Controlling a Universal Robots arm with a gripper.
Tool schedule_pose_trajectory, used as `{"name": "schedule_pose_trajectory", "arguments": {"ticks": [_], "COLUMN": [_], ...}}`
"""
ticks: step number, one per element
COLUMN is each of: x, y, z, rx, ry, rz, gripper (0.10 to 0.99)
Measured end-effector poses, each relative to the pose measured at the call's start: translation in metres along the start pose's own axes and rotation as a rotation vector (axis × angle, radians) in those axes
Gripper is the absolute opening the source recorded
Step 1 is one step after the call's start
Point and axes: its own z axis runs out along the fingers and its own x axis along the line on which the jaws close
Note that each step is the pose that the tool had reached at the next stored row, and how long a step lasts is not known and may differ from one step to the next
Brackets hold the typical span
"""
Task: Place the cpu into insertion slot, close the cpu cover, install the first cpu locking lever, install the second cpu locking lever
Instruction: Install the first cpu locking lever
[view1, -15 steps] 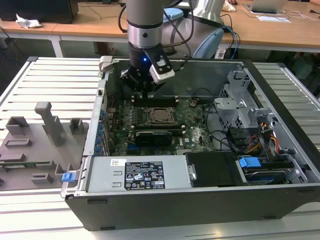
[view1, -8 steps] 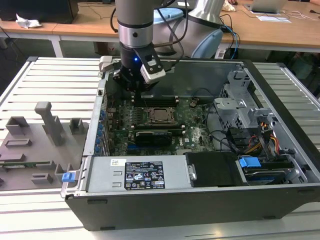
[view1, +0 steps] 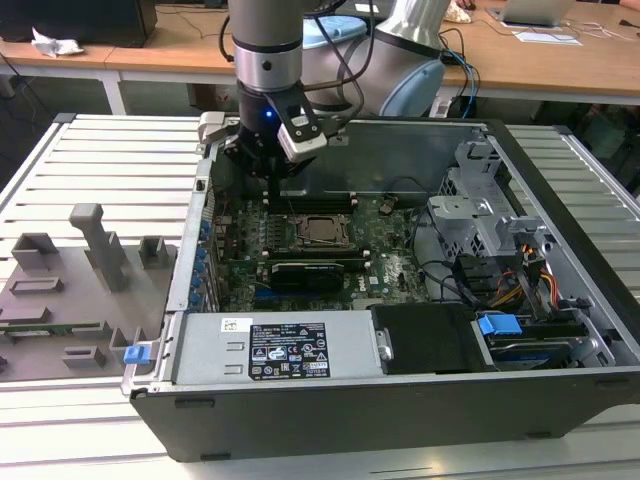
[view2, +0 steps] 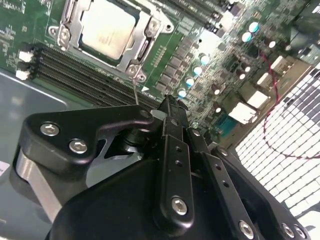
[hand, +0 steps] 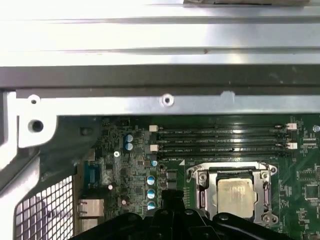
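Grey fixture tray (view1: 70, 290): on the slatted table, off the exterior view's left of the computer case (view1: 400, 400); moulded holders standing on it.

Gripper (view1: 272, 190): hangs above the green motherboard (view1: 250, 250), toward the case's rear wall and to the exterior view's left of the socket. In the second wrist view its black fingers (view2: 172, 150) appear drawn together with nothing between them, though the tips are poorly seen.

Insertion slot (view1: 324, 230): mid-motherboard, beside the memory slots (hand: 220, 140).

Cpu (view2: 107, 27): seated in the insertion slot, silvery-beige top showing in both wrist views (hand: 237, 196).

Cpu cover (view2: 145, 30): lies flat around the cpu, framing it through its window.

Drive cage (view1: 480, 215): right of the motherboard, with coloured cables beside it.
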Motion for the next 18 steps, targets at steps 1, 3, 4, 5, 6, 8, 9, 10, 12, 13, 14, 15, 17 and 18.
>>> {"name": "schedule_pose_trajectory", "arguments": {"ticks": [1,3,4,5,6,8,9,10,12,13,14,15,17,18], "x": [0.0001,0.0002,0.0002,0.0002,0.0002,-0.0017,-0.0042,-0.0065,-0.012,-0.0158,-0.0186,-0.0216,-0.0288,-0.0326], "y": [0.0024,0.0062,0.0065,0.0074,0.0082,0.0107,0.0114,0.0119,0.0128,0.0129,0.013,0.0131,0.0133,0.0133], "z": [0.0002,0.0006,0.0009,0.001,0.0012,0.0017,0.002,0.0021,0.0025,0.0028,0.0031,0.0033,0.0039,0.0043], "rx": [0.0,0.0,0.0,0.0,0.0,0.0,0.0,0.0,0.0,0.0,0.0,0.0,0.0,0.0], "ry": [0.0,0.0002,0.0,0.0001,0.0001,0.0002,0.0,0.0,0.0001,0.0002,0.0002,0.0003,0.0003,0.0003], "rz": [0.0,0.0,0.0,0.0,0.0,0.0,0.0,0.0,0.0,0.0,0.0,0.0,0.0,0.0], "gripper": [0.106,0.106,0.106,0.106,0.106,0.106,0.106,0.106,0.106,0.106,0.106,0.106,0.106,0.106]}}
